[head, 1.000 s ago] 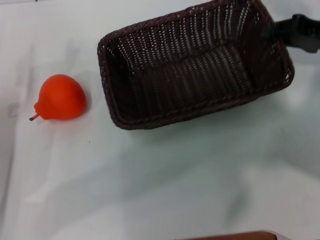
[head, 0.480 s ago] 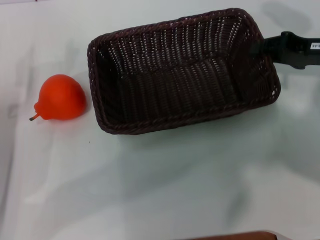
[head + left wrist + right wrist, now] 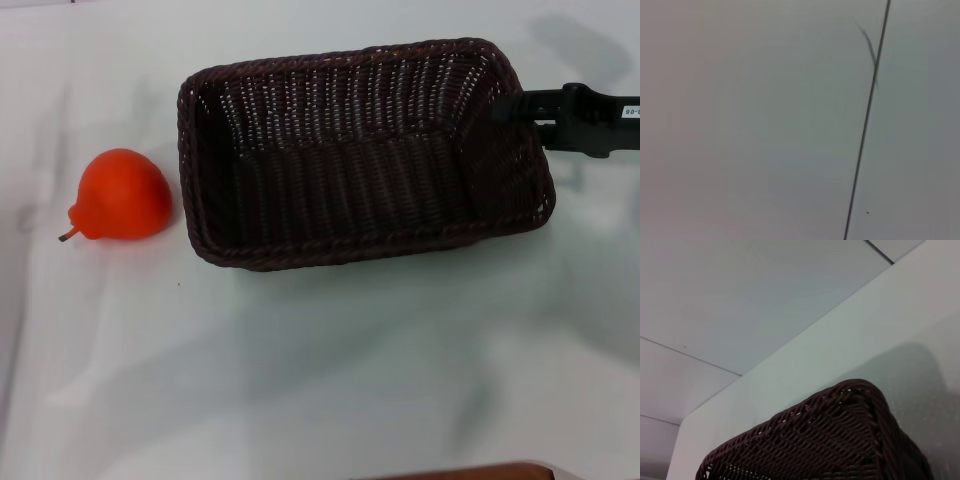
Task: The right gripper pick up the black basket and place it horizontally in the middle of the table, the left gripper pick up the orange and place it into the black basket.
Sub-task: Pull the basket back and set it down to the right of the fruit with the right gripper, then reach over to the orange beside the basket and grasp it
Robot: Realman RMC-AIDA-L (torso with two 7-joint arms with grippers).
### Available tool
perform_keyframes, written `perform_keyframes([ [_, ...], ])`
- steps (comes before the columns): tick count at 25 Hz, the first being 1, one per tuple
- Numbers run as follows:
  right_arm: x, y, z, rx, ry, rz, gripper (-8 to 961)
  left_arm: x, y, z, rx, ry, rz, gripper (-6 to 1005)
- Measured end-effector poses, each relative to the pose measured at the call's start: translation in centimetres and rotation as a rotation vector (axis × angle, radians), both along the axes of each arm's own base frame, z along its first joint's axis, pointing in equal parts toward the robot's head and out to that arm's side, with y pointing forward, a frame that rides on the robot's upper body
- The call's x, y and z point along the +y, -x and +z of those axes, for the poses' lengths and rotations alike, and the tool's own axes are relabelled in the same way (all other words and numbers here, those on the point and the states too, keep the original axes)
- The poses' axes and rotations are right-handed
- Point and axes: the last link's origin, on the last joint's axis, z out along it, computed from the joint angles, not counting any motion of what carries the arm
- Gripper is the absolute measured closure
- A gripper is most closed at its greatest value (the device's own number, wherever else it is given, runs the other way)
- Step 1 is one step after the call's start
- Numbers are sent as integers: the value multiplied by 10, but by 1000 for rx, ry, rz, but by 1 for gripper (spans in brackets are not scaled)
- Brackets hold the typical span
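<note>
The black basket (image 3: 360,150) lies on the white table (image 3: 300,360), its long side nearly level across the head view, a little right of the middle. My right gripper (image 3: 512,106) reaches in from the right and is opening at the rim of the basket's right short wall. The right wrist view shows a rounded corner of the basket (image 3: 840,440) close up. The orange (image 3: 122,195) lies on the table to the left of the basket, a short gap apart, its stem pointing to the lower left. The basket is empty. My left gripper is out of view.
A brown edge (image 3: 470,472) shows at the bottom of the head view. The right wrist view shows the table's far edge (image 3: 790,360) with tiled floor beyond. The left wrist view shows only a pale surface crossed by a thin dark line (image 3: 867,120).
The basket, held by my right gripper, has moved left and toward me and has turned from tilted to nearly level. The orange has not moved.
</note>
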Motion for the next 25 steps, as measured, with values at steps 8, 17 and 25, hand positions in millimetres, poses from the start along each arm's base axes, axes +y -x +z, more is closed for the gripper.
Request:
perform_keyframes([
  [8,-3,2,26,7,-57,37,203,1,0,-1,58,195,-107,113],
  [17,-7,-3,64,27,-233,96,69,-11,18,40,8,555,-210,116],
  [25,-12,-6,80,106,-395,192,71,-5,26,23,101,813,-151,137],
])
